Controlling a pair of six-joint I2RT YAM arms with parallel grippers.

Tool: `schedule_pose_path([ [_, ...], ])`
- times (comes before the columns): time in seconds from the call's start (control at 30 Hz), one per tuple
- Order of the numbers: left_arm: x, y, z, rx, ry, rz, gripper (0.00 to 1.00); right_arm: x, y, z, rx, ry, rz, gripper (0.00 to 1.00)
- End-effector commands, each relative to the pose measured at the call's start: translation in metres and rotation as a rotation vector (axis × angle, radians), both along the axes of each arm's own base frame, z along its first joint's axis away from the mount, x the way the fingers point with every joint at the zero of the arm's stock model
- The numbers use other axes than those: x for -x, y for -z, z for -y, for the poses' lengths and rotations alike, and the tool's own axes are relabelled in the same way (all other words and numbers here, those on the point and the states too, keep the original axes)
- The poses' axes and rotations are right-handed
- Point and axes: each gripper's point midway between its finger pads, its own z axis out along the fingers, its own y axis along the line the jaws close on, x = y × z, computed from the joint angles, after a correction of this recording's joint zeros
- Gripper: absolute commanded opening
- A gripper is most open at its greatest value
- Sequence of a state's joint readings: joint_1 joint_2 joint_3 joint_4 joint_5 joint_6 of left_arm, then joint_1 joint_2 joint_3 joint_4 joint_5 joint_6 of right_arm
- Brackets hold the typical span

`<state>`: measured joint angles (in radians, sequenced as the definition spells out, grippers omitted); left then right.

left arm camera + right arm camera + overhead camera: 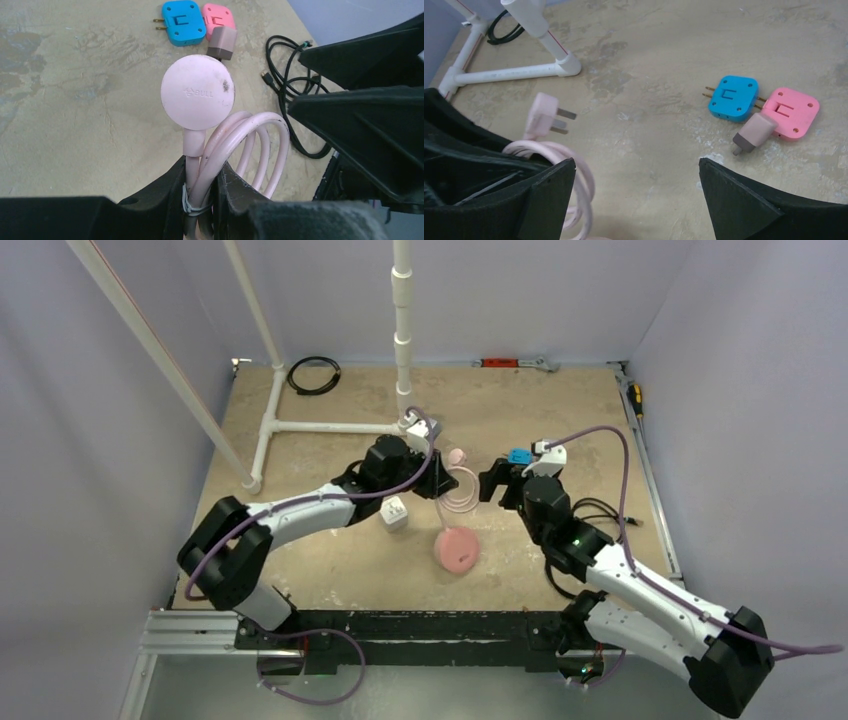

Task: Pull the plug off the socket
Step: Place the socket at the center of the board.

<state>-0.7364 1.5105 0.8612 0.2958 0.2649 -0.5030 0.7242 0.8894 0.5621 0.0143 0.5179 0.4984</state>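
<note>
Left fingers (160,197) clamped on pink cord (272,135) just behind pink three-pin plug (198,92); plug juts ahead of them, prongs bare. Right fingers (744,200) apart, empty. I judge pull done; next, lower plug onto desk (75,125).

A white pipe frame (320,426) is standing on the surface (560,400), a black coil (294,380) is lying near its far edge, and a screwdriver (635,400) is lying at the right edge.

A robotics lab test cell. Plain pale lilac panels (90,490) wall in a scuffed tan bench (330,570), with a white plastic pipe frame (320,426) and black-and-white robot arms (300,508) bolted to an aluminium rail (190,630).
</note>
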Motion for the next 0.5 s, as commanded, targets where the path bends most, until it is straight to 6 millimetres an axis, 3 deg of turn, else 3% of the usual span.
schedule_pose_path([
  [0.0, -0.035, -0.033, 0.026, 0.035, 0.001, 0.166, 0.01, 0.001, -0.012, 0.000, -0.063, -0.018, 0.032, 0.96],
  [0.3, -0.097, 0.037, 0.034, -0.144, -0.114, 0.177, 0.09, 0.003, -0.007, 0.015, -0.068, 0.026, 0.035, 0.98],
  [0.4, -0.106, 0.051, 0.033, -0.165, -0.126, 0.198, 0.22, 0.003, -0.008, 0.019, -0.062, 0.040, 0.039, 0.99],
  [0.47, -0.112, 0.060, 0.031, -0.183, -0.140, 0.193, 0.38, 0.003, -0.009, 0.021, -0.065, 0.046, 0.045, 0.99],
])
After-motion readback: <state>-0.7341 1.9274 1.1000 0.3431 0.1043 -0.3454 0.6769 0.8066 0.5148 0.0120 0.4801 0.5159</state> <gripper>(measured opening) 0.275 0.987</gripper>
